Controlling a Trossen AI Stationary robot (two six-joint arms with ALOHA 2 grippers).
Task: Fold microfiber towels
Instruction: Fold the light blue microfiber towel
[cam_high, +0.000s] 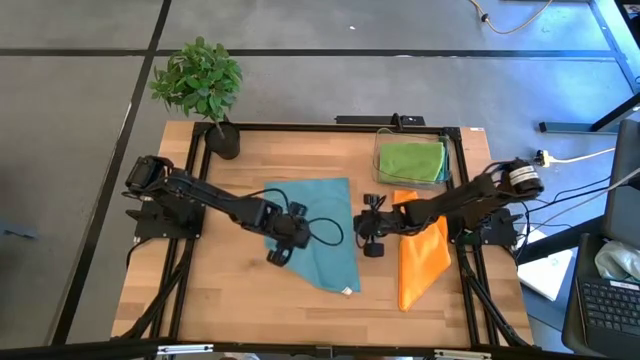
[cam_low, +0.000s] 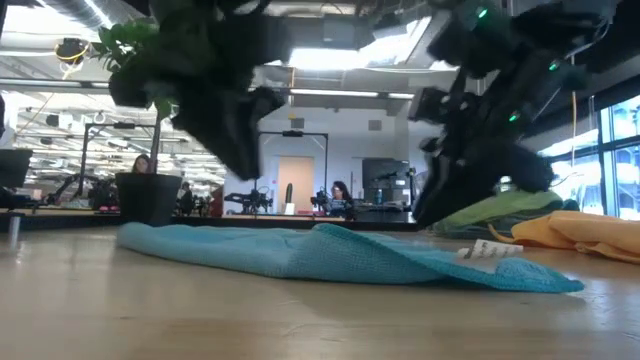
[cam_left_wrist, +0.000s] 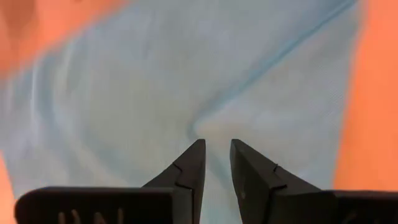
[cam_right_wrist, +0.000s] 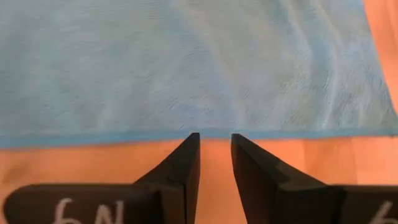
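Note:
A teal towel (cam_high: 318, 238) lies spread on the middle of the table, slightly humped (cam_low: 330, 250), with a white tag (cam_low: 490, 250) at its near right corner. My left gripper (cam_high: 283, 250) hovers over its left part (cam_left_wrist: 216, 149). The fingers are a little apart, with nothing between them. My right gripper (cam_high: 372, 245) hangs just off the towel's right edge (cam_right_wrist: 216, 142), also narrowly open with nothing between its fingers. In the low view both grippers are clear above the cloth. An orange towel (cam_high: 420, 255) lies crumpled at the right. A lime green towel (cam_high: 410, 160) sits in the clear bin.
The clear bin (cam_high: 378, 165) stands at the far right of the table. A potted plant (cam_high: 222, 140) stands at the far left corner. Bare wood (cam_high: 230, 290) lies in front of and left of the teal towel. People sit in the room beyond (cam_low: 337, 195).

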